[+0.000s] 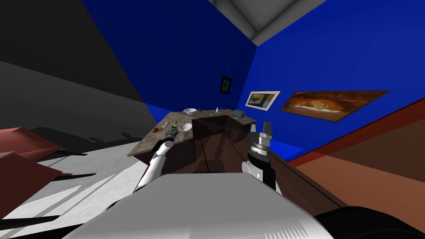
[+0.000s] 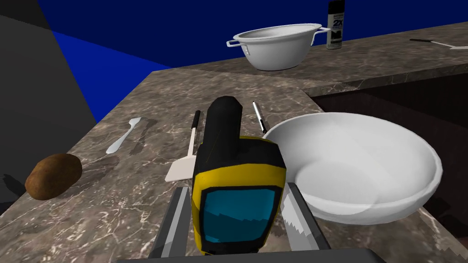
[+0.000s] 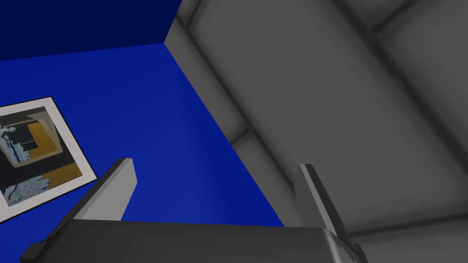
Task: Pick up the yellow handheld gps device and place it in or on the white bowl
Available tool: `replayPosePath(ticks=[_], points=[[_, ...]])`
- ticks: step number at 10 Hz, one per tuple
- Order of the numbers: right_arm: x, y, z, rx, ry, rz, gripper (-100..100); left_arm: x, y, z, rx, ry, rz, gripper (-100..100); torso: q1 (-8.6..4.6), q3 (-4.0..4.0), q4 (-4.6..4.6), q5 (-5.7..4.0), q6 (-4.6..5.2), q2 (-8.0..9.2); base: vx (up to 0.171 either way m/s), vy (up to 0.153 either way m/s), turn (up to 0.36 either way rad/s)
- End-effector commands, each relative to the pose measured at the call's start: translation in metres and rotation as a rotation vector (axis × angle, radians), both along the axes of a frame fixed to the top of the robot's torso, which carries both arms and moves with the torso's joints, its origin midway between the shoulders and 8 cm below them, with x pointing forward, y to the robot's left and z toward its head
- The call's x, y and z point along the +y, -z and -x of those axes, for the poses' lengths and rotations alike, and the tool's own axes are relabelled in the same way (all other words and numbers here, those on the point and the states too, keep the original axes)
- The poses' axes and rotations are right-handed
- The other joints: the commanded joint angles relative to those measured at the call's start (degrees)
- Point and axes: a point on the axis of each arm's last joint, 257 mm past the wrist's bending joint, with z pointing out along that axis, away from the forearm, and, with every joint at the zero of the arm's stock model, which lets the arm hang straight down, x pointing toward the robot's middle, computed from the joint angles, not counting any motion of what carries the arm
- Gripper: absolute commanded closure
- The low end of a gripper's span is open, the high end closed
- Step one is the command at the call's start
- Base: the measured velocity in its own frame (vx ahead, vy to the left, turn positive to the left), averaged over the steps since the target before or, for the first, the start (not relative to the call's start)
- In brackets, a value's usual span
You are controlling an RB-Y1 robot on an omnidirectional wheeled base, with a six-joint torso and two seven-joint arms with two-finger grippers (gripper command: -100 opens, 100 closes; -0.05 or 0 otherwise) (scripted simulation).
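Lettering "2X" shows on the spray can [image 2: 336, 25]. Left gripper [image 2: 236, 189], reaching forward, clamps the yellow GPS device [image 2: 231, 155] just beside the white bowl [image 2: 361, 155]; right gripper [image 3: 215, 164] points upward, fingers [image 3: 112, 185] apart.

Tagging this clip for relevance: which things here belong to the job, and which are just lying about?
Job: yellow and black handheld GPS device, held by the left end effector; white round bowl.
Lying about: brown potato, white spoon, white spatula, pen, white two-handled basin, spray can.
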Motion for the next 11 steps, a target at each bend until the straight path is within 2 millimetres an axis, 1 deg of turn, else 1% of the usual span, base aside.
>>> replayPosePath(ticks=[1, 2, 3, 5, 7, 8, 9, 11], points=[[0.0, 0.0, 0.0, 0.0, 0.0, 0.0, 0, -0.001, -0.011, -0.006, -0.005, 0.01, -0.008, 100, 0.0, 0.0, 0.0, 0.0, 0.0, 0.0, 0.123, -0.142, 0.078], [0.0, 0.0, 0.0, 0.0, 0.0, 0.0, 0, -0.001, -0.016, -0.009, -0.009, 0.014, -0.014, 100, 0.03, -0.03, -0.01, 0.01, 0.02, -0.05, 0.093, -0.095, 0.057], [0.0, 0.0, 0.0, 0.0, 0.0, 0.0, 0, 0.0, -0.027, -0.015, -0.018, 0.022, -0.025, 100, 0.2, 0.0, 0.0, 0.03, 0.02, 0.01, 0.15, -0.093, 0.081], [0.0, 0.0, 0.0, 0.0, 0.0, 0.0, 0, 0.001, -0.046, -0.024, -0.033, 0.033, -0.053, 100, 0.01, -0.1, -0.02, -0.01, 0.04, -0.19, 0.188, -0.158, 0.081], [0.0, 0.0, 0.0, 0.0, 0.0, 0.0, 0, 0.0, -0.057, -0.03, -0.044, 0.036, -0.076, 100, 0.1, -0.26, -0.09, -0.02, 0.1, -0.44, 0.184, -0.126, 0.054], [0.0, 0.0, 0.0, 0.0, 0.0, 0.0, 0, 0.001, -0.053, -0.028, -0.041, 0.036, -0.067, 100, 0.03, -0.22, -0.09, -0.01, 0.09, -0.35, 0.072, -0.071, 0.014], [0.0, 0.0, 0.0, 0.0, 0.0, 0.0, 0, 0.001, -0.055, -0.029, -0.043, 0.037, -0.07, -100, 0.28, -0.06, -0.06, 0.04, 0.04, -0.04, 0.016, -0.014, -0.003], [0.0, 0.0, 0.0, 0.0, 0.0, 0.0, 0, 0.001, -0.055, -0.029, -0.043, 0.037, -0.07, -100, 0.59, 0.15, 0.03, 0.12, 0.02, 0.31, 0.004, -0.003, 0.0]])
